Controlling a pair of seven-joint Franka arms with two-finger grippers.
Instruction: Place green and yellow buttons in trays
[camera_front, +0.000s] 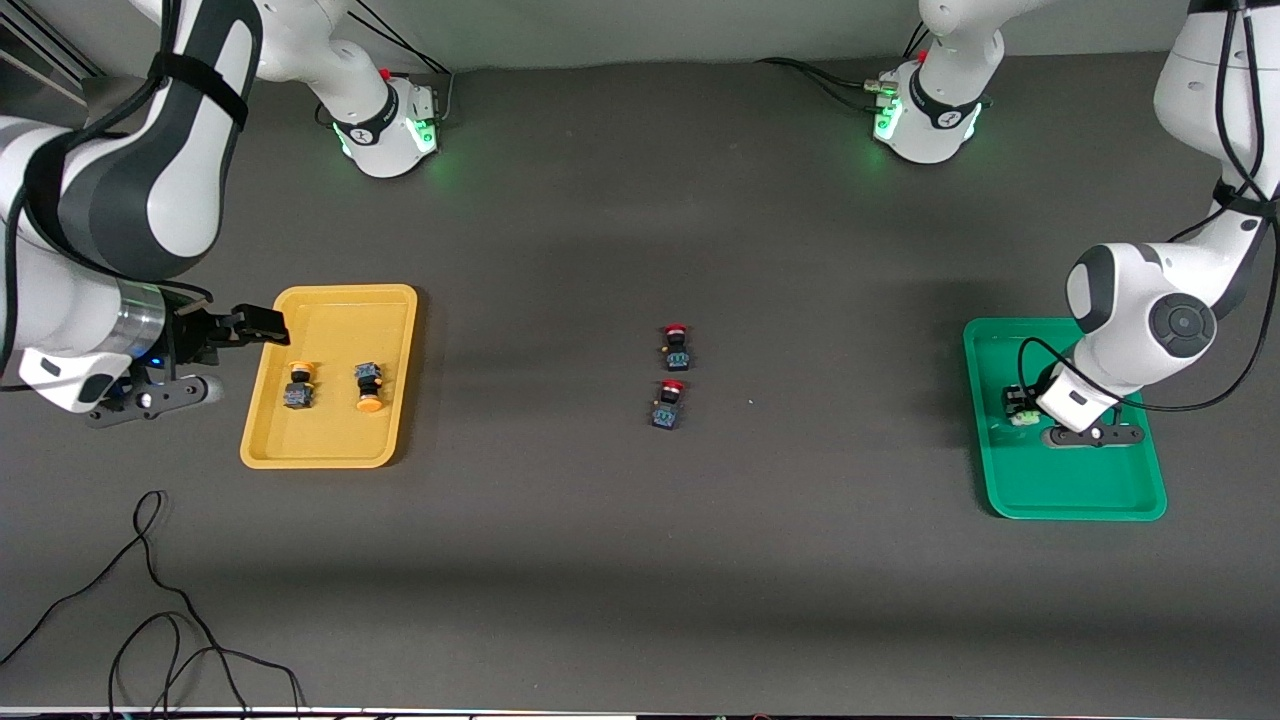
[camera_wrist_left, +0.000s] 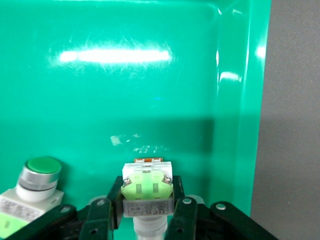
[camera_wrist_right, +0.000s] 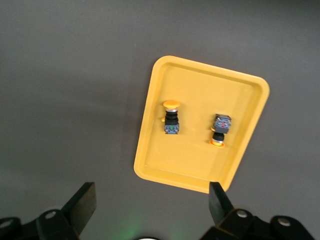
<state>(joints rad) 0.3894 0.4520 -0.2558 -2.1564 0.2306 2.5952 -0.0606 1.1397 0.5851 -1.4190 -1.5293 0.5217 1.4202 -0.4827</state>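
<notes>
i see one green button clamped in my left gripper inside the green tray, a second green button resting beside it. both yellow buttons lie in the yellow tray. my right gripper moves with fingers spread wide over the counter beside that tray.

Yellow tray (two buttons inside).
</notes>
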